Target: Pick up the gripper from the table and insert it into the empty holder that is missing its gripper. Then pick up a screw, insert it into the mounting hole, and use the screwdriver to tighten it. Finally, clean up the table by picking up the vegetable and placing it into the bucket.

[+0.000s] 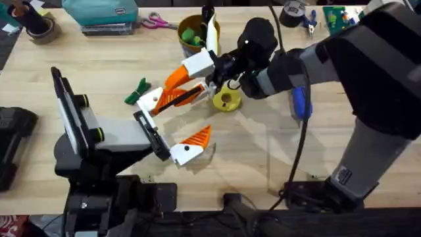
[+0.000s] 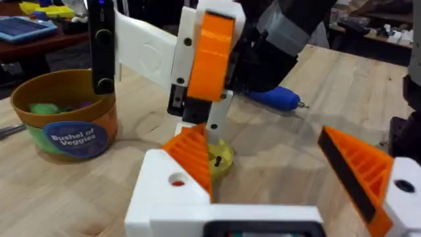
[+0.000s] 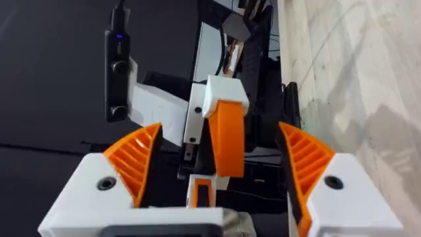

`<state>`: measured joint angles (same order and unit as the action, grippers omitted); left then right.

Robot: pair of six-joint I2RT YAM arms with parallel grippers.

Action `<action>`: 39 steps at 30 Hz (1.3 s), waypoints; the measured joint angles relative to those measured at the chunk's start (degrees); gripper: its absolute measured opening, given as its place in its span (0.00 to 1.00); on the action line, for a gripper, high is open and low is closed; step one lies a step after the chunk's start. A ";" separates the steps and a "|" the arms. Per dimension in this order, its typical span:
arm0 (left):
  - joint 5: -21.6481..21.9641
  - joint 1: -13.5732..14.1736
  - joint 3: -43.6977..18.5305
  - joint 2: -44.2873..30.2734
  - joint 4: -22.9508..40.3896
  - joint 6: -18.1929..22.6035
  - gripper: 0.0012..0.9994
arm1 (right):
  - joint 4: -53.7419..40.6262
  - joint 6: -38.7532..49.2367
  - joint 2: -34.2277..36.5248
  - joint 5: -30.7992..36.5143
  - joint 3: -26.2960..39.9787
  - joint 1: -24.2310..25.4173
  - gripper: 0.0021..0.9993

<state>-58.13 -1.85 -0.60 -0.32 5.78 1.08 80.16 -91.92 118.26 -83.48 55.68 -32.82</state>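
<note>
Two claws meet over a pale wooden table [image 1: 263, 164] whose grain runs in long boards. The left gripper [image 1: 172, 126] lies low with its orange-padded fingers spread wide, and between them sits a yellow disc [image 1: 225, 101] on the wood. The right gripper [image 1: 191, 80] reaches in from the far side, also spread, one white-and-orange finger dipping down between the left claw's fingers.

Just beyond the right claw stands the bucket [image 1: 195, 33], orange-brown with green toy pieces inside; its dark blue label reads "Bushel of Veggies" in the left wrist view [image 2: 72, 138]. The vegetable [image 1: 137, 91] lies on the bare wood beside the left claw, on the side away from the disc. The screwdriver [image 1: 300, 102], blue, lies under the right arm, behind that claw.

Along the table's far edge are pink-handled scissors [image 1: 155, 22], a teal case [image 1: 100, 12], a tape roll [image 1: 292, 11] and small blue-handled pliers [image 1: 310, 21].
</note>
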 joint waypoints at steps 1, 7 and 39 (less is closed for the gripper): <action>-0.02 0.00 0.00 0.01 0.00 0.00 0.99 | 0.00 0.00 0.00 0.00 0.00 0.02 1.00; -0.22 0.00 0.00 0.02 0.02 0.00 0.99 | 0.00 0.02 0.00 -0.02 0.00 0.13 1.00; -0.39 0.00 0.00 0.02 0.02 0.24 0.99 | -0.42 0.00 0.11 -1.51 0.00 1.88 0.01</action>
<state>-58.52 -1.85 -0.60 -0.30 5.80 1.32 79.75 -91.92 118.37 -84.99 55.68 -30.94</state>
